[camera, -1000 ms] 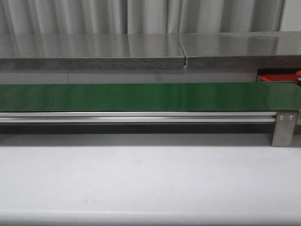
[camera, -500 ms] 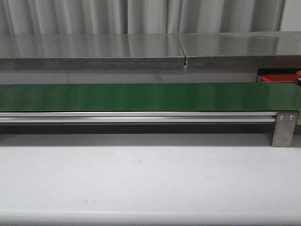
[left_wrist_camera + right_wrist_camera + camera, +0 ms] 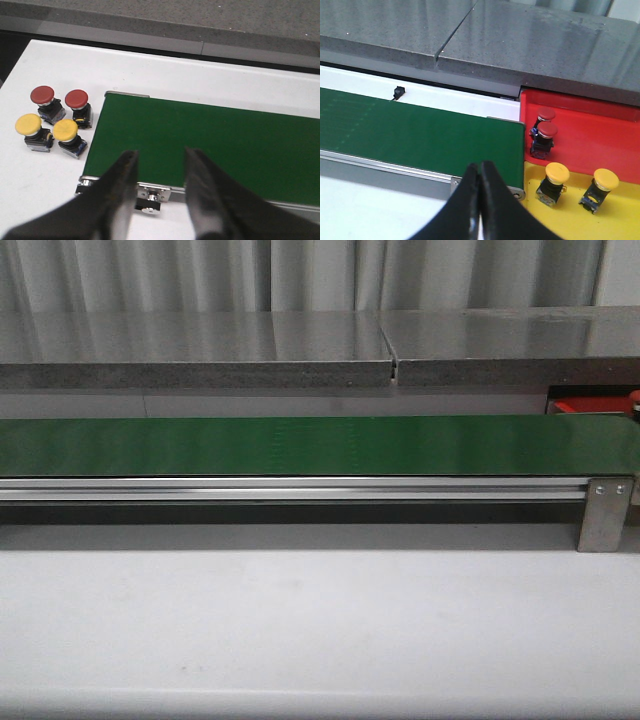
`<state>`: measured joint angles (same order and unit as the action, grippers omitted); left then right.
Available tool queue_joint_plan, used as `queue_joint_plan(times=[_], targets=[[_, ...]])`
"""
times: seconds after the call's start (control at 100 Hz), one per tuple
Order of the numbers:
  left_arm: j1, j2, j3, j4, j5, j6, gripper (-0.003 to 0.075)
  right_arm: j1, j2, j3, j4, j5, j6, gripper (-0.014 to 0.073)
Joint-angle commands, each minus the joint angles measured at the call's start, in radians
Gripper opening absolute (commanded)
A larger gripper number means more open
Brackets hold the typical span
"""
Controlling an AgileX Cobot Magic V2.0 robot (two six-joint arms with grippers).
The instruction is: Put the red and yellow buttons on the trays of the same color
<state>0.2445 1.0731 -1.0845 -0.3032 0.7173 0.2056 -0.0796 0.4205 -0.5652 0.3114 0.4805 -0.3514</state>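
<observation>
We are holding the left gripper (image 3: pixel 160 165), jaws spread and empty, over the green belt (image 3: pixel 210 145); the right gripper (image 3: pixel 479 182) is pinched closed, empty. Four buttons (image 3: pixel 55 122) are waiting beside the belt's end. We are advising one upright, centred placement on the belt.

— What colours show at the left of the left wrist picture?

— Two red buttons (image 3: pixel 42 94) (image 3: pixel 76 98) and two yellow buttons (image 3: pixel 27 124) (image 3: pixel 65 129), all on black bases, on a white table (image 3: pixel 30 170). Beside them lies a plain dark green belt (image 3: pixel 210 140).

— And in the right wrist picture?

— At the right, a red tray (image 3: pixel 600 135) with two dark red buttons (image 3: pixel 546 114) (image 3: pixel 548 130); below it a yellow tray (image 3: pixel 570 215) with two yellow buttons (image 3: pixel 557 172) (image 3: pixel 605 178).

— The rest?

— Speckled grey counter (image 3: pixel 520 40), silver rail (image 3: pixel 300 488), and black fingers on both grippers (image 3: pixel 159 170) (image 3: pixel 479 185).
</observation>
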Motion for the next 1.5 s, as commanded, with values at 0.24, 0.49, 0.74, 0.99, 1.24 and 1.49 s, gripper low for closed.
queue_joint_plan(times=[0.24,0.49,0.74,0.99,1.24,1.49], targets=[[0.118,0.189,-0.149,-0.022,-0.025,-0.075,0.0514,0.001,0.004,-0.026,0.012,-0.071,-0.010,-0.0118],[0.202,0.415,-0.281,-0.025,0.046,-0.123,0.0514,0.001,0.004,-0.026,0.012,-0.071,-0.010,-0.0118],[0.235,0.635,-0.431,0.003,0.154,-0.206,0.0514,0.001,0.004,-0.026,0.012,-0.071,-0.010,-0.0118],[0.235,0.790,-0.544,0.018,0.174,-0.297,0.0514,0.001,0.004,-0.026,0.012,-0.071,-0.010,-0.0118],[0.231,0.906,-0.649,0.039,0.235,-0.355,0.0513,0.001,0.004,-0.026,0.012,-0.071,-0.010,-0.0118],[0.224,0.925,-0.664,0.021,0.186,-0.377,0.0513,0.001,0.004,-0.026,0.012,-0.071,-0.010,-0.0118]])
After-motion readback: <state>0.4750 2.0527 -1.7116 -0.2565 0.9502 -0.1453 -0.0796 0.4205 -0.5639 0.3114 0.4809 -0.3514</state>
